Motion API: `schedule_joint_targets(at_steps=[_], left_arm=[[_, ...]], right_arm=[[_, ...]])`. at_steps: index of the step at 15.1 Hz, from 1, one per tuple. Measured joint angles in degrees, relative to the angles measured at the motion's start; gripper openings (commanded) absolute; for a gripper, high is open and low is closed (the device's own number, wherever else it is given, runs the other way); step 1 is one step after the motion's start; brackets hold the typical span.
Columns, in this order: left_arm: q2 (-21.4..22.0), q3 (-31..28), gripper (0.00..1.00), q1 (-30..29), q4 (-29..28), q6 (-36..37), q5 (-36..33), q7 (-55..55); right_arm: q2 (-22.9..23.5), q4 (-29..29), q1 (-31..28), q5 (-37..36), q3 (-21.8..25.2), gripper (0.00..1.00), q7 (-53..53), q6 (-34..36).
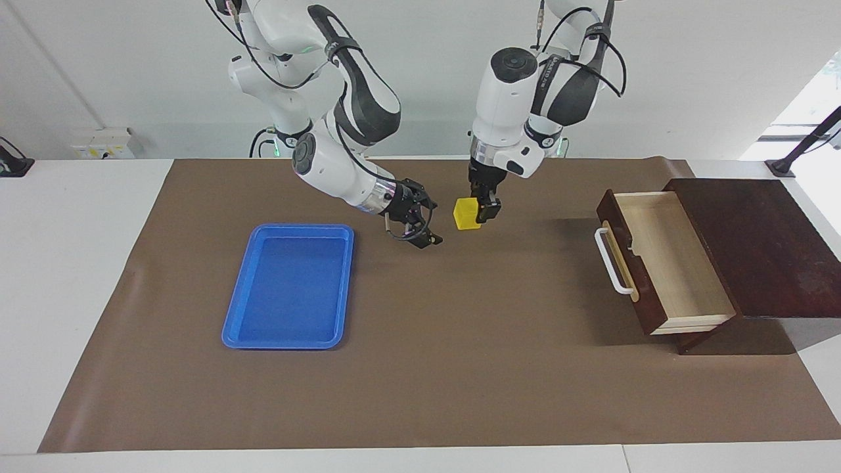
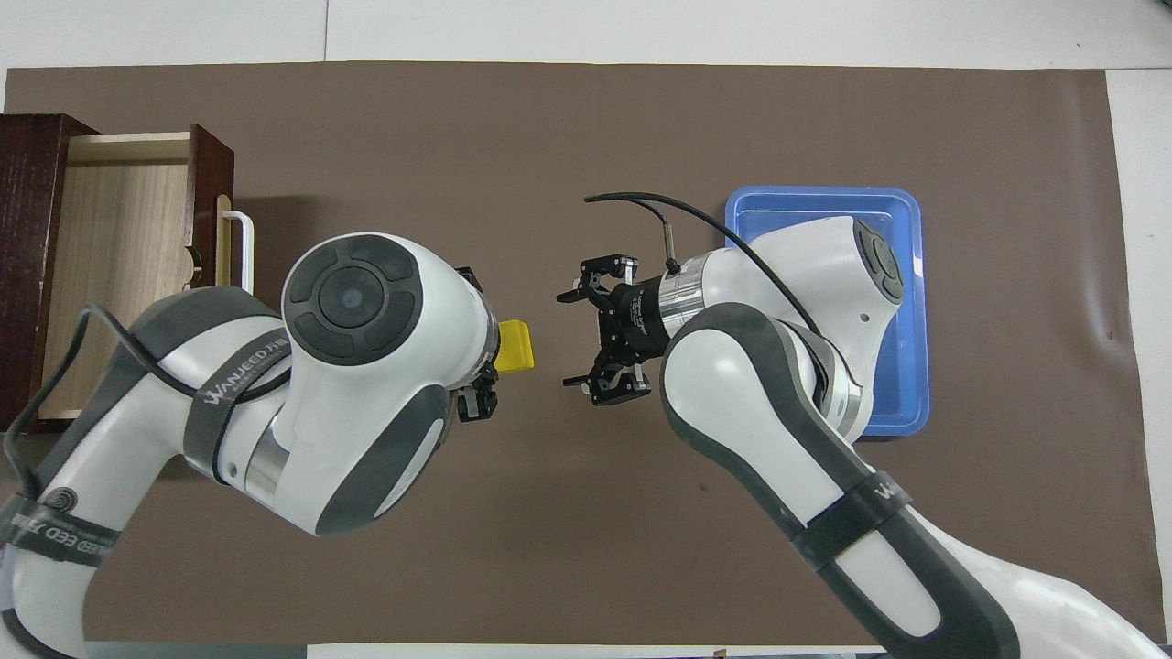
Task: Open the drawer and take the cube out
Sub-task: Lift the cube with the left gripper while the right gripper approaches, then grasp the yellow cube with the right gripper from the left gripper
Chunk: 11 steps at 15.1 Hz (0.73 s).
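The drawer [image 1: 663, 263] stands pulled out of its dark wooden box [image 1: 755, 243] at the left arm's end of the table. Its pale interior is bare and its white handle [image 1: 611, 263] faces the middle. It also shows in the overhead view [image 2: 119, 265]. My left gripper [image 1: 479, 211] points down over the middle of the mat, shut on the yellow cube [image 1: 468, 213]. The cube also shows in the overhead view [image 2: 515, 346], sticking out from under the left arm. My right gripper [image 1: 415, 226] is open and empty just beside the cube, apart from it. In the overhead view its spread fingers [image 2: 577, 291] point toward the cube.
A flat blue tray [image 1: 289, 286] lies on the brown mat toward the right arm's end, partly covered by the right arm in the overhead view [image 2: 902, 229]. The mat [image 1: 460, 368] covers most of the white table.
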<state>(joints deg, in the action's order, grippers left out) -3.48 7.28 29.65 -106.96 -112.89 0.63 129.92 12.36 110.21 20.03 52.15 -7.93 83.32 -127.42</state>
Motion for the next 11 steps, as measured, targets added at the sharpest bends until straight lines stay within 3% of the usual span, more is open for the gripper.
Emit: schedule_joint_targets(at_steps=[11], left_arm=[[-0.1,-0.1,0.00,2.2,-1.7,-4.6,0.0,2.2]], right_arm=[[0.3,0.4,5.0,0.0,0.0,1.00,-4.0,-2.4]])
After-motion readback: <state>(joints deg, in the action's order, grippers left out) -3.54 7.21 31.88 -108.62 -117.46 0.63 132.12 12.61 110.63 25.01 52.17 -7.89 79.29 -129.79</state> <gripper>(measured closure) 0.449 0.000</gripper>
